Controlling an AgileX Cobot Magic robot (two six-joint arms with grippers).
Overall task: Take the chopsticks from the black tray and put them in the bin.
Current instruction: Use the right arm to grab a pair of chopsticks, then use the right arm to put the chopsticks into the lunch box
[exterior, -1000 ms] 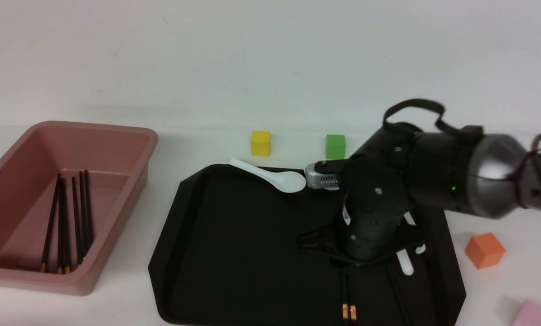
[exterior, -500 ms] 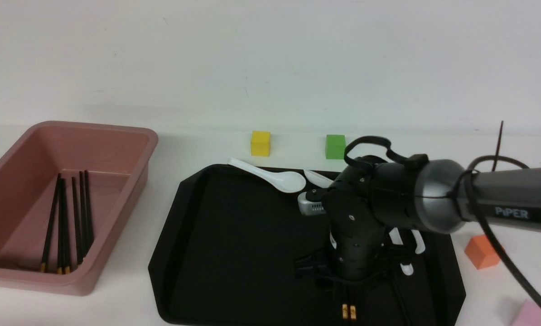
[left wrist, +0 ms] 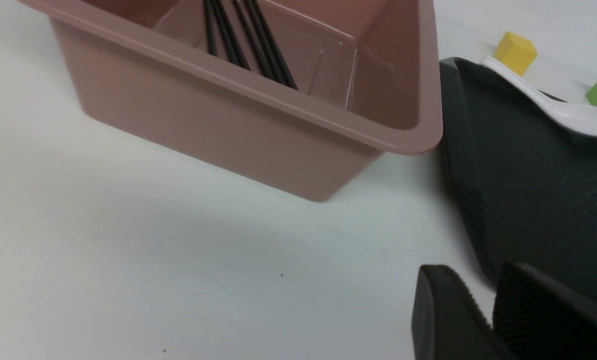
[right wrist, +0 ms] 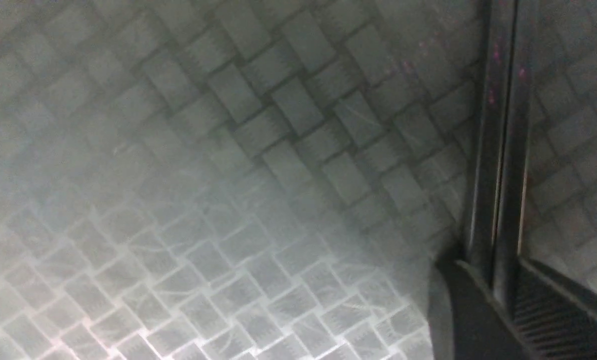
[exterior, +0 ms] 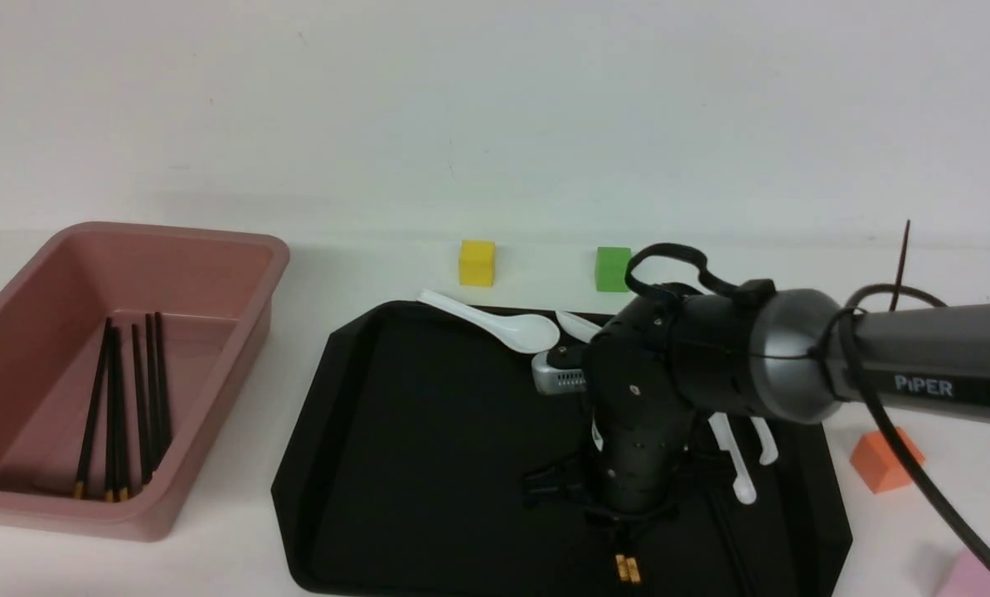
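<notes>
The right hand (exterior: 625, 531) points straight down at the big flat black tray (exterior: 429, 431), near its front edge. From the front, the arm hides the fingers. Only the gold ends of two thin black chopsticks (exterior: 626, 569) peek out below it. The right wrist view shows more: its two fingers (right wrist: 458, 310) sit tight on each side of that pair, pinching it, and the sticks lie flat on the tray.

More black chopsticks (exterior: 118, 414) lie inside the deep dusty-pink plastic bin (exterior: 238, 249), which stands on the left of the white bench (exterior: 230, 568).

The left hand (left wrist: 486, 305) shows only in the left wrist view. Its fingers are partly open with nothing between them, over the bench by the tray's edge.

White soup spoons (exterior: 503, 323) rest at the back of the tray.
</notes>
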